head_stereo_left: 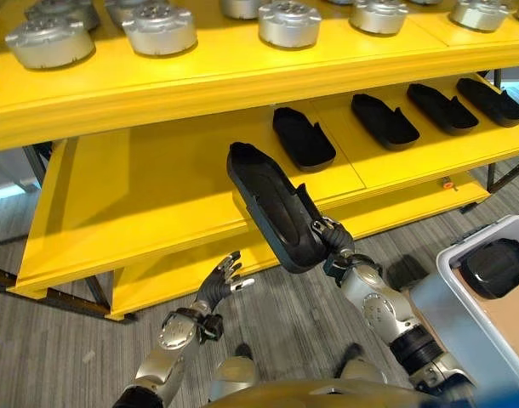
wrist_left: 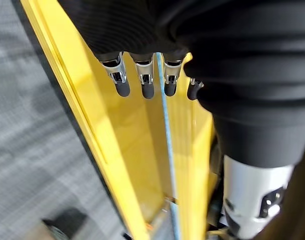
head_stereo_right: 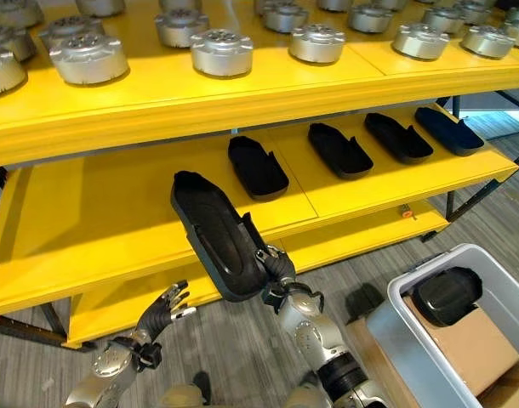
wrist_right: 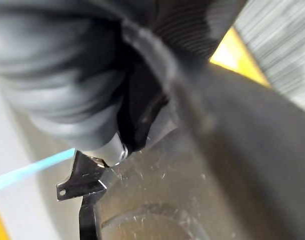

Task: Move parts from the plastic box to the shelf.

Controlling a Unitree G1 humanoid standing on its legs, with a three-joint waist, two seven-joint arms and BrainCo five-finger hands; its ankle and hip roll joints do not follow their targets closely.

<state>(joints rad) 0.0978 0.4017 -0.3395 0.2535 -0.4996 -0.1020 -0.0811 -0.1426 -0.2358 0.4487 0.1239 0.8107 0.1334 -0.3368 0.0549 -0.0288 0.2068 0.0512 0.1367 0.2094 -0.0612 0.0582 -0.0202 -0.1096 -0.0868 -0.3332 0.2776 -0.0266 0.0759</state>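
Yellow shelf (head_stereo_left: 157, 195), plastic box (head_stereo_right: 396, 336) holding seemingly one black part (head_stereo_right: 447, 295)

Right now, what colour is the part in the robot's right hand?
Black, the held part in the right hand; the right eye view shows it best.

My right hand (head_stereo_left: 327, 240) is raised in front of me at the end of a bent, forward-reaching arm, fingers curled tight around the near end of a long black part (head_stereo_left: 272, 208), which it holds tilted up and away. My left hand (head_stereo_left: 223, 280) sits lower and off to the left, palm turned inward, fingers (wrist_left: 144, 85) relaxed and loosely spread, holding nothing.
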